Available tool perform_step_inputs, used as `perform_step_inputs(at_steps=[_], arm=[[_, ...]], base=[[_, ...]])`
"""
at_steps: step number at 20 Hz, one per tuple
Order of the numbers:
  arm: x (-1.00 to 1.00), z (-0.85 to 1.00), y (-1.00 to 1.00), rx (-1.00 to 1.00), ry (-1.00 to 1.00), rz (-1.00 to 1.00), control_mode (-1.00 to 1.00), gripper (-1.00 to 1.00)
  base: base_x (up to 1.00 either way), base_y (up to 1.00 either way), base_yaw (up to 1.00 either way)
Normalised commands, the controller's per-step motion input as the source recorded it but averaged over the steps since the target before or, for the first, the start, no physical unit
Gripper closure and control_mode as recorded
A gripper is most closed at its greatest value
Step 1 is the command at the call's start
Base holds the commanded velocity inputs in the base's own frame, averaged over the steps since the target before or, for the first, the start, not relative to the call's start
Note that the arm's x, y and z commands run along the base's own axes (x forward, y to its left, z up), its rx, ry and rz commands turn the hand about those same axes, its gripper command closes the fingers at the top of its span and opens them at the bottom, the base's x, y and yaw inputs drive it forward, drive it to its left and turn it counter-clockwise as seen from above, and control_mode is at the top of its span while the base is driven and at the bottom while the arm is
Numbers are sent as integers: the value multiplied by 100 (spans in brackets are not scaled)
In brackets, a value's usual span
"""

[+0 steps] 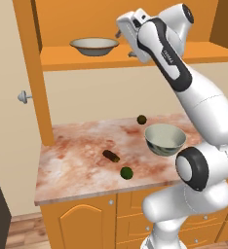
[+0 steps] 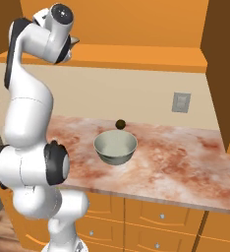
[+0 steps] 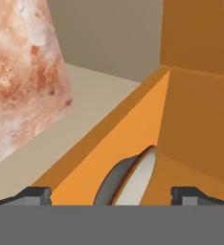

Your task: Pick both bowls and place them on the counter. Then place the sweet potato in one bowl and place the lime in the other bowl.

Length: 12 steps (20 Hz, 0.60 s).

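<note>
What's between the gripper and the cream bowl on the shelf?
Nothing. In the hand view the fingertips stand apart with the cream bowl rim in the gap; only bare orange shelf lies around it.

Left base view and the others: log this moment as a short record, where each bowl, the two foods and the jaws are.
cream bowl: on the orange shelf, not yet moved
grey-green bowl: upright on the counter, nothing in it
sweet potato: on counter
lime: on counter near front edge
olive-brown ball: behind grey-green bowl
gripper: jaws apart at shelf height, cream bowl's rim between them
</note>
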Motion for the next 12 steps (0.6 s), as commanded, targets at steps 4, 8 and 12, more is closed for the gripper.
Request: perform_step_inputs(at_steps=[4,8,12], arm=[[49,-12,0,-4,1,0,-100,-100],[48,-18,4,-9,5,0,-100,-100],[45,-13,9,-7,6,0,-100,-100]], base=[[0,0,0],[0,0,0],[0,0,0]])
